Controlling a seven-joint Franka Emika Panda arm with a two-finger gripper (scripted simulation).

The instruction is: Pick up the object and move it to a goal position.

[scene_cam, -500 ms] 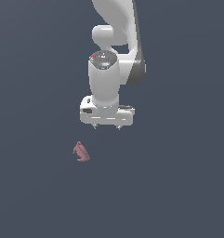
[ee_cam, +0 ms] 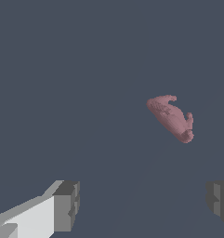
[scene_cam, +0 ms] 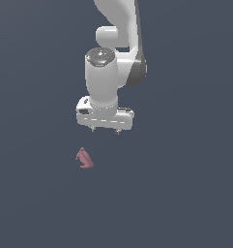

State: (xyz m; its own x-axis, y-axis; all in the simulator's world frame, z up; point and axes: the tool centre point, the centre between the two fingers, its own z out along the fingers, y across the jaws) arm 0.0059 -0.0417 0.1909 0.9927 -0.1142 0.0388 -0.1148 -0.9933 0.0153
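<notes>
Dusty pink-red and matte, the object [scene_cam: 83,159] is a small lumpy piece with an irregular outline; in the wrist view [ee_cam: 171,118] it reads as an elongated blob with a ridged, bumpy back, a small hook at one end and a stubby nub near the other. It lies on the flat slate-grey tabletop [scene_cam: 185,193], which is uniform and without texture or pattern. No writing, brand or label can be read on anything in either view.

White and smooth, the arm [scene_cam: 115,43] is built of rounded, glossy-looking cylinders with a dark grey band at one joint and a dark circular cap on top of the wrist housing. Below it sits a boxy white hand carrying the tool [scene_cam: 105,131], whose short tips point down. The tool is open: in the wrist view its two grey, blocky fingers [ee_cam: 67,204] stand well apart with nothing between them.

The object lies below the tool and slightly toward the exterior view's left, apart from it; how high the tool hangs above the tabletop is hard to judge from these renders.
</notes>
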